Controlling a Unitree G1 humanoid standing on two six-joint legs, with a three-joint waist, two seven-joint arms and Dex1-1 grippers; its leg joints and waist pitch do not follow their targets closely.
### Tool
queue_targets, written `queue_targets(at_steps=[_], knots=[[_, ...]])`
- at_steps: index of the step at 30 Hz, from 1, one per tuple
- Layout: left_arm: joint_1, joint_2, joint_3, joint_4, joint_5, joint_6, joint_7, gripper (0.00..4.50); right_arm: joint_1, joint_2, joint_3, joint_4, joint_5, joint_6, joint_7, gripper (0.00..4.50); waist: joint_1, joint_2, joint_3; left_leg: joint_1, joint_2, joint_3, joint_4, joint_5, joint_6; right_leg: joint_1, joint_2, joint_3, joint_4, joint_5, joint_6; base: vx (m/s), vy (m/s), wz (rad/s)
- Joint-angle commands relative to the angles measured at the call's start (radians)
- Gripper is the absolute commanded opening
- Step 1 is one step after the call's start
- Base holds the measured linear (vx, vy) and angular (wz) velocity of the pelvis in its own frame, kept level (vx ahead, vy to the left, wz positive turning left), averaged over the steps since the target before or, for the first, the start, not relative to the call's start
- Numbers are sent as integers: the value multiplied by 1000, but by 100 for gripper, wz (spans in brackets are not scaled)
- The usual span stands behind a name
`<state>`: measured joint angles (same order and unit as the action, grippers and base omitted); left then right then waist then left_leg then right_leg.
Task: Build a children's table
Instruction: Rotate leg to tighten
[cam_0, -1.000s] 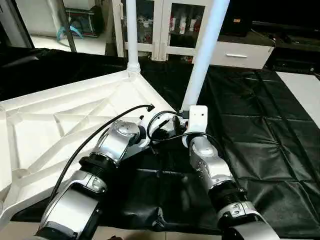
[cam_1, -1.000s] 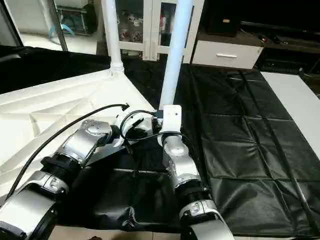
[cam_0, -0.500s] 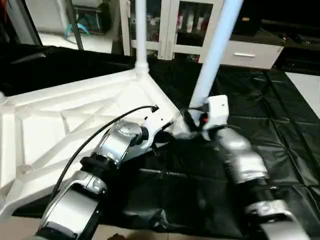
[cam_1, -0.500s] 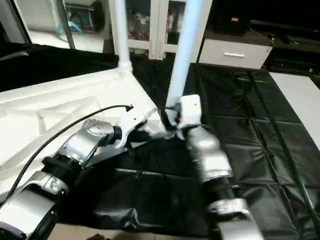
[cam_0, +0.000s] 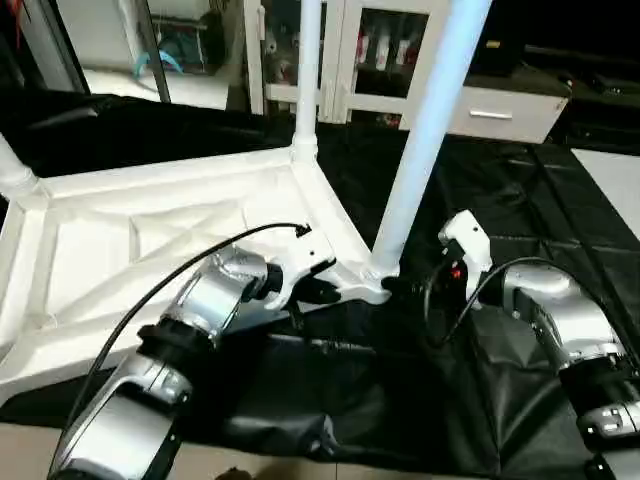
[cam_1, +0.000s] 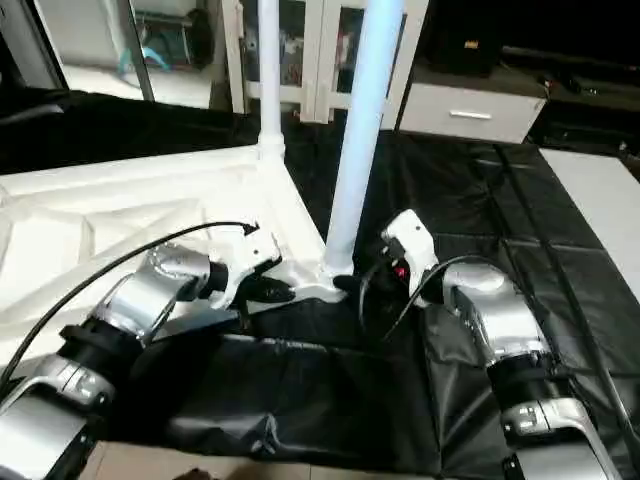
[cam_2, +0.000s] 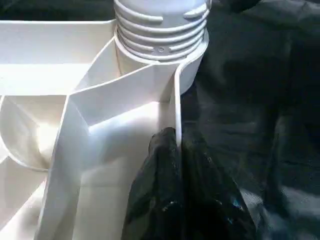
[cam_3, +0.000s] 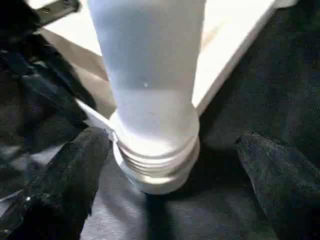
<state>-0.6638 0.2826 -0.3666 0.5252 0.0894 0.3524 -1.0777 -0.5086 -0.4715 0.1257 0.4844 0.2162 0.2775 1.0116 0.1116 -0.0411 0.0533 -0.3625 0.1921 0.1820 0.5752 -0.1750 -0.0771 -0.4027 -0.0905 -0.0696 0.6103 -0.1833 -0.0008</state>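
- Nearest us, the two silver forearms are reaching out over the black cover (cam_0: 520, 250) of the work table, one on each side of the near corner of the top (cam_0: 150, 250).
- The top is lying upside down, ribs up, taking the left half of the cover; its near corner socket (cam_2: 160, 35) is pointing toward the robot.
- The left gripper (cam_0: 318, 292) is sitting low at that corner, fingers (cam_2: 170, 200) pressed together and pinching the thin edge wall of the top, so it is holding the top down.
- The right gripper (cam_1: 345, 283) is sitting just beside the foot of the near leg (cam_0: 425, 130), its two fingers (cam_3: 65, 185) spread wide on either side of the leg and touching nothing.
- That leg is standing upright in the socket, with thread rings showing at its foot (cam_3: 155, 165), so to my eye it is not screwed fully home.
- Further back, a second leg (cam_0: 307, 70) is standing in the far corner socket, and a third socket is showing at the far left (cam_0: 15, 175) with a leg base in it.
- Step in hand, as I read it: seating the near leg, with the right gripper between grips.
- The next move is calling for the spread fingers to close around the leg low down and turn it further in, while the left goes on bracing the top.
- A grip off-centre could tilt the leg in its threads.
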Motion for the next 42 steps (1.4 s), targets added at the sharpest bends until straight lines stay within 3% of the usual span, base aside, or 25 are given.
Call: queue_targets(at_steps=[1,14,28,42], knots=[[35,4,-72,3,10,25,-65,0,-24,-16,-4,14,8,-4,27,444,0,-1,-65,10,42,-9,-60,-188,60,52,-59,45,-69,-142,-253,0,0,0],[54,14,-82,-47,7,50,-82,0,-45,2,30,61,-53,-70,29,444,-2,-3,-65,8,39,-9,-59,-194,51,53,-59,44,-69,-162,-246,0,0,0],[61,20,-88,-66,7,63,-86,0,-50,36,65,101,-74,-106,56,444,-2,0,-66,9,39,-9,-58,-185,54,53,-57,43,-66,-137,-260,0,0,0],[63,22,-87,-70,5,69,-77,0,-75,69,68,147,-85,-130,57,321,-1,-2,-67,8,39,-9,-58,-185,54,54,-59,44,-65,-143,-255,0,0,0]])
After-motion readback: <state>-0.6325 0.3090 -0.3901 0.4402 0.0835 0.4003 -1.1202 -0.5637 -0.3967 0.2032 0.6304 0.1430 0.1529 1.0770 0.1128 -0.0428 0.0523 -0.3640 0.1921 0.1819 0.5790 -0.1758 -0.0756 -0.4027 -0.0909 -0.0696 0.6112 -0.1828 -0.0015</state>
